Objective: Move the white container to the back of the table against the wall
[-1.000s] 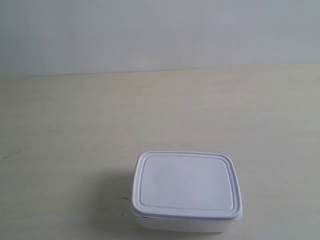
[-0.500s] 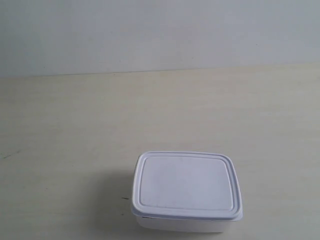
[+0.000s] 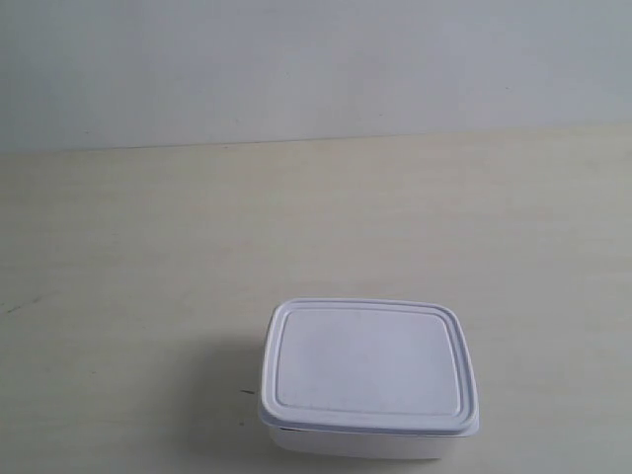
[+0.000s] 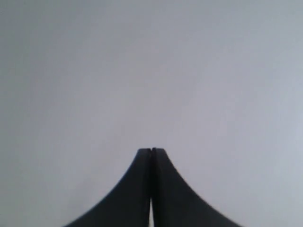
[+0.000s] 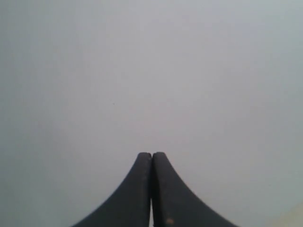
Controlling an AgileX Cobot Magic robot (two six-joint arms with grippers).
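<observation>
The white container (image 3: 368,375) sits on the pale cream table (image 3: 148,257) near the front edge of the exterior view, right of centre, with its flat rimmed lid on. The grey-white wall (image 3: 316,69) rises behind the table's far edge, well away from the box. Neither arm shows in the exterior view. My left gripper (image 4: 151,150) is shut with nothing between its dark fingers, facing only a plain grey surface. My right gripper (image 5: 152,154) is likewise shut and empty, against a plain grey surface. The container is not in either wrist view.
A faint dark streak (image 3: 20,305) marks the table at the exterior view's left. A tiny dark speck (image 3: 245,392) lies just left of the container. A sliver of cream surface (image 5: 293,217) shows at one corner of the right wrist view.
</observation>
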